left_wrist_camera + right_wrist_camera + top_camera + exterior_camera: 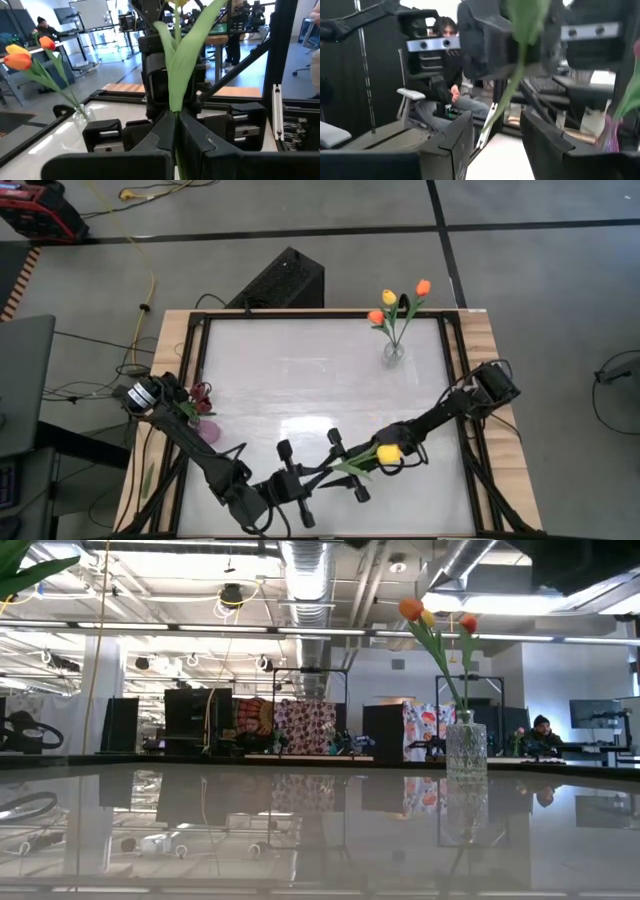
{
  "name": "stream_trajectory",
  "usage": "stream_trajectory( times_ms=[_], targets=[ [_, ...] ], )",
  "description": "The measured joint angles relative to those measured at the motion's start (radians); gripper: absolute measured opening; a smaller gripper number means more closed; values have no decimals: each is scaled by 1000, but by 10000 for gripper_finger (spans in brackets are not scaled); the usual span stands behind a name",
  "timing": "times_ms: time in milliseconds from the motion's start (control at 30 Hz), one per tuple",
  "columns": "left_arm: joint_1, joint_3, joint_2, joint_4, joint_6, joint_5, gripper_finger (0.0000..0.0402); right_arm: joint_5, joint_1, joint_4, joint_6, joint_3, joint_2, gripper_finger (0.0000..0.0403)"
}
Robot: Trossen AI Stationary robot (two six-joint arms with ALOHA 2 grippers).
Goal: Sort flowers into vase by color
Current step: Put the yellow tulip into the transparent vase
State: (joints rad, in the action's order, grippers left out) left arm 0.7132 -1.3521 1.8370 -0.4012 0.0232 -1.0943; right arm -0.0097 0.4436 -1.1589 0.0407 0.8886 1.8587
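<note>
A yellow tulip (388,452) with a green stem and leaves is lifted above the table's near middle, between both grippers. My left gripper (318,473) is shut on its stem. My right gripper (496,127) is open. Its fingers stand on either side of the stem (502,102) without touching it, and the yellow head lies over its wrist. A clear glass vase (393,352) at the far right holds orange and yellow tulips (437,620). A pink vase (207,428) at the left edge holds dark red tulips (200,395). My left gripper pinches the tulip's stem (175,107) just below the leaves between its two fingers (197,137). It comes roughly level from the table's left side. The flower is lifted clear of the table, and its leaves and head point away toward my right gripper.
The white table top has a dark frame (455,380) along its edges. A black box (285,280) stands beyond the far edge. There is open surface in the table's middle (300,380). People sit at desks in the room behind (445,60).
</note>
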Motion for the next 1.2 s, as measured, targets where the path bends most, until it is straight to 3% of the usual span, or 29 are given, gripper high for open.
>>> stream_trajectory(
  times_ms=[367,500,700,767,1033,1200],
  targets=[
    [-3,0,0,-21,26,-10,0,6,9,-101,108,0,0,173],
    [-5,0,0,-38,49,-8,0,9,-1,-103,108,0,0,129],
    [-5,0,0,-45,57,16,0,12,-2,-93,123,0,0,29],
    [-4,0,0,-42,64,21,5,12,1,-88,128,0,0,16],
    [53,0,-43,9,60,-59,84,12,14,66,40,-2,-1,17],
    [72,0,-129,285,-178,15,141,12,15,215,11,-6,-60,16]
  ],
)
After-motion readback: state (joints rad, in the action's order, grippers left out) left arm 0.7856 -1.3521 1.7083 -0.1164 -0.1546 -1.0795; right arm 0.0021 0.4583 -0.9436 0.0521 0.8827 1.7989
